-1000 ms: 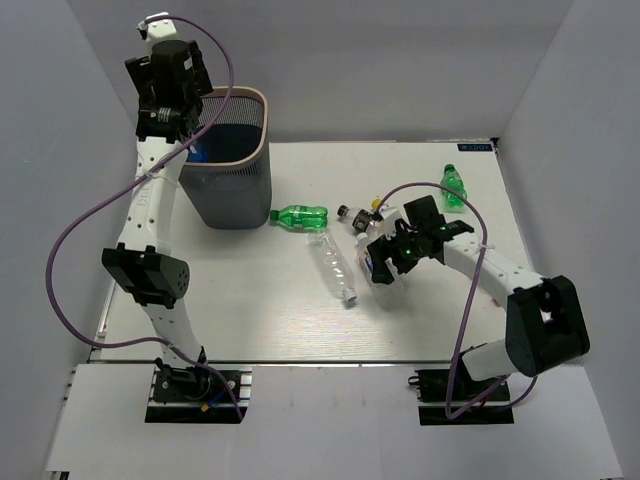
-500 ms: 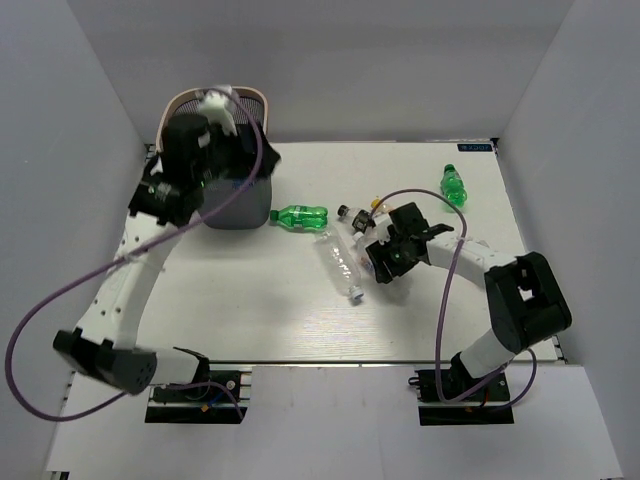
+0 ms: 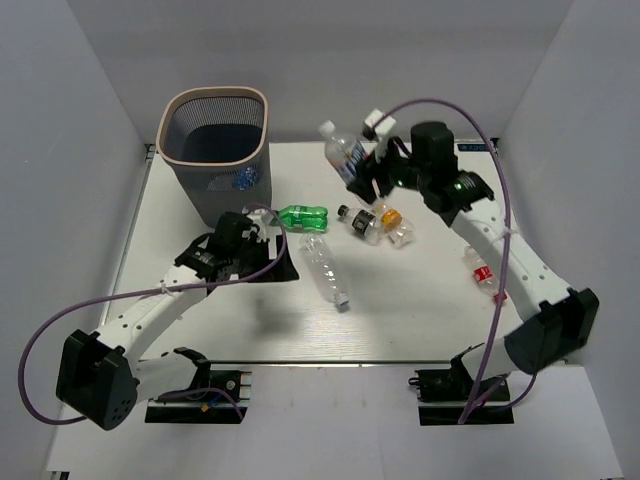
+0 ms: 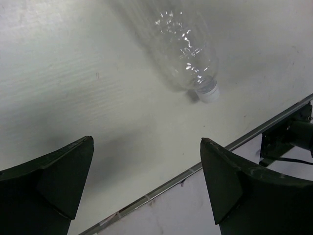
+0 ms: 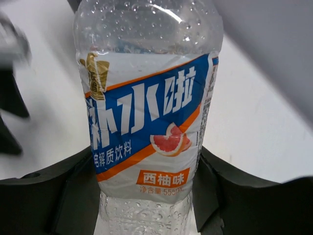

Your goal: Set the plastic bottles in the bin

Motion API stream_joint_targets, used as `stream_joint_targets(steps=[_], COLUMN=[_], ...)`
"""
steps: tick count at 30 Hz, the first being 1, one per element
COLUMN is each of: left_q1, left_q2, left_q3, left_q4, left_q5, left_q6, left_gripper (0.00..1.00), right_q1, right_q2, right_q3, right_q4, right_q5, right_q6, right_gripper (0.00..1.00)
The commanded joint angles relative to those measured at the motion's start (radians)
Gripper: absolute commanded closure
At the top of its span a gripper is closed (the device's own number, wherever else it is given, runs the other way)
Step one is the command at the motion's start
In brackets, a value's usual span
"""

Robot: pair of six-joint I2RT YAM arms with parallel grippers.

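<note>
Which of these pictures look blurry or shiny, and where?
Left wrist view: bright glints on the clear bottle, its far end smeared. Right wrist view: the labelled bottle is sharp, the background blurred. Top view: crisp, with soft shadows on the table.

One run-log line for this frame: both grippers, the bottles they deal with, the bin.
right gripper: shut on blue-labelled bottle, held in the air | left gripper: open, low, clear bottle lying ahead | bin: upright, far left
</note>
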Motion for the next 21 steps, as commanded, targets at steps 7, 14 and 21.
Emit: stream_joint_targets(steps=[7, 14, 21], left_q1=[-0.033, -0.033, -0.033], left_q2=[-0.111, -0.185, -0.155], left_q3=[-0.147, -0.222, -0.201], left_q4=[0.144, 0.189, 0.198], left_q5=[0.042, 0.042, 0.042], left_q6=[-0.1, -0.16, -0.169], left_gripper=[0.01, 0.01, 0.01], right_q1=[0.131, 0.214, 0.266], right_q2=[0.538, 0.633, 0.753], right_q3=[0.746, 0.813, 0.802], right_q4=[0.305, 0.752, 0.926], right_q5=[-0.206, -0.215, -0.183], right_q6=[0.154, 0.255, 0.372], right_gripper=[0.87, 0.9, 0.87])
